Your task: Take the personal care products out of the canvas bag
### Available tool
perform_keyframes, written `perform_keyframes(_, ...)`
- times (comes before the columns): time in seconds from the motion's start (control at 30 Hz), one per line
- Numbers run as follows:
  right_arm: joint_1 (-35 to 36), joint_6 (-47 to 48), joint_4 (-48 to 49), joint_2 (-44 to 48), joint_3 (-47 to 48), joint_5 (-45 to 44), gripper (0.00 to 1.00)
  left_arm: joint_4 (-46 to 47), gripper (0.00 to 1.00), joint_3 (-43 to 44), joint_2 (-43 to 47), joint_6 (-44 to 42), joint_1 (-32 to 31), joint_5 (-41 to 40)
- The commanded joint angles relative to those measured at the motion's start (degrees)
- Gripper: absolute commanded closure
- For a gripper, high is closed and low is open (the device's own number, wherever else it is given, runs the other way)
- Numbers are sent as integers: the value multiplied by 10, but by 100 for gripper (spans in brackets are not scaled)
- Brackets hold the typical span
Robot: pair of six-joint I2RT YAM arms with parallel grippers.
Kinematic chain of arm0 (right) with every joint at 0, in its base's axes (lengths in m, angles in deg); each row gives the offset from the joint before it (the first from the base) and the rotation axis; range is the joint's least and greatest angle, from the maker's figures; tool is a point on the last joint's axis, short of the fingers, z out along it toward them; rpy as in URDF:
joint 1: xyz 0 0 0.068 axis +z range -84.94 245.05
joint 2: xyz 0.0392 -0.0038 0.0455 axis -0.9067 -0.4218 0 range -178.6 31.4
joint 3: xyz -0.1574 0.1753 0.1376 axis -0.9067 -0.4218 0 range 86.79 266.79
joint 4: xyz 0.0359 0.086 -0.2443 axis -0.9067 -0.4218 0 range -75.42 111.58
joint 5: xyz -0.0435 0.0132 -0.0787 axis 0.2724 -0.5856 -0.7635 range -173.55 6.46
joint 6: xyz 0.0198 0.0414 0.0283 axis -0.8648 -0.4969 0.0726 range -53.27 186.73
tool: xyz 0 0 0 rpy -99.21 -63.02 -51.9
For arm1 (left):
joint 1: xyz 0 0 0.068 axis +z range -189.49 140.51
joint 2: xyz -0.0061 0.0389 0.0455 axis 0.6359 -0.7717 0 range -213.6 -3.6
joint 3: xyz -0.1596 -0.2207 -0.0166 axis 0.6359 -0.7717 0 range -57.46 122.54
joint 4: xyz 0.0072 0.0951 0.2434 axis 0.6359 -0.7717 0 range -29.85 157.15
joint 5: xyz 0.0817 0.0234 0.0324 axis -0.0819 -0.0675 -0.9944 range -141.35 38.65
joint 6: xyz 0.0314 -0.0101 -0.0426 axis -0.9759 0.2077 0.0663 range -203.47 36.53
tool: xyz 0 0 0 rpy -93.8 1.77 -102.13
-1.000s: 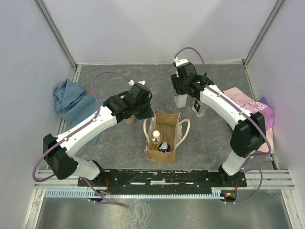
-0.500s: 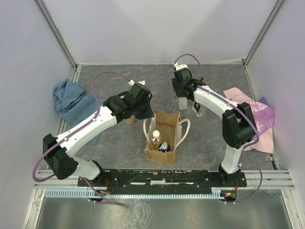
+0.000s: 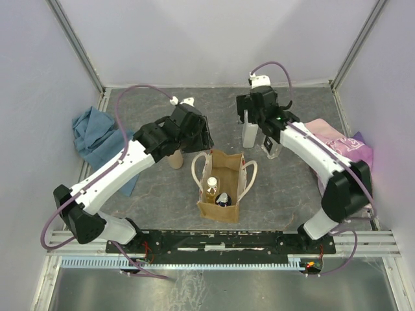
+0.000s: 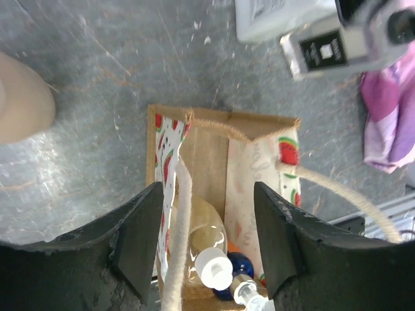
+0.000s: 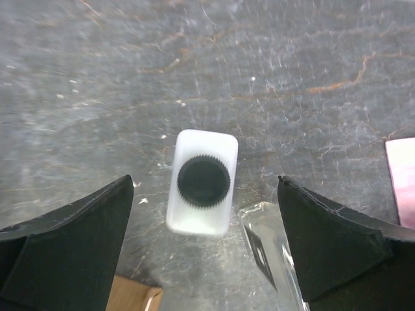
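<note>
The tan canvas bag [image 3: 220,208] stands open at the table's near middle, its cream handles up. Inside it lie an amber bottle [image 3: 212,188] with a white cap and a dark blue bottle [image 3: 224,199]. My left gripper [image 3: 200,136] hovers open above the bag's far end; in its wrist view the jaws [image 4: 211,240] frame the amber bottle [image 4: 207,243] and blue bottle [image 4: 245,264]. A beige bottle [image 3: 175,159] stands left of the bag. My right gripper [image 3: 254,120] is open wide above the white squarish bottle [image 5: 203,181], which stands free beside the clear bottle [image 5: 272,249].
A blue cloth [image 3: 97,136] lies at the left edge and a pink-purple cloth [image 3: 343,146] at the right. The white bottle [image 3: 249,134] and clear bottle [image 3: 271,146] stand just behind the bag's right corner. Grey walls close in the back and sides.
My left gripper has opened and risen a little over the bag's far end. My right gripper has opened wider above the white bottle.
</note>
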Motion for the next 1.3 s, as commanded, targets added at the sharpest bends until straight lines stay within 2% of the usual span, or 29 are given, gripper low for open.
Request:
perform_keyframes(0.0,31,10,-49,106,45,63,0,-61,34,100,14,-51,-2,-97)
perform_keyframes(0.1,88,20,-114,151,66,100,0,-90,34,154,10,-68,-2,-111)
perform_keyframes(0.23,131,-37,-228,172,96,109,1,-90,38,183,-3,-62,-11,-27)
perform_keyframes(0.37,146,-103,-337,196,83,54,6,-125,41,209,-50,-47,-101,-43)
perform_keyframes(0.5,159,-150,-381,241,26,11,10,-124,41,185,-82,-33,-152,-55)
perform_keyframes(0.6,160,-169,-393,257,-3,39,13,-102,41,145,-85,-18,-156,-42)
perform_keyframes(0.63,161,-174,-388,263,-14,65,17,-97,41,135,-85,-14,-157,-43)
perform_keyframes(0.77,161,-199,-372,283,-53,153,44,-100,41,104,-78,2,-157,-60)
perform_keyframes(0.83,160,-203,-378,294,-60,160,58,-99,41,84,-70,10,-157,-60)
perform_keyframes(0.87,161,-204,-382,304,-62,155,68,-98,41,64,-66,17,-158,-55)
perform_keyframes(0.93,160,-203,-390,314,-62,146,76,-91,41,43,-61,23,-159,-50)
perform_keyframes(1.07,160,-202,-398,319,-61,129,82,-89,41,23,-63,26,-170,-57)
perform_keyframes(1.27,160,-204,-394,315,-71,127,83,-89,41,16,-83,17,-177,-65)
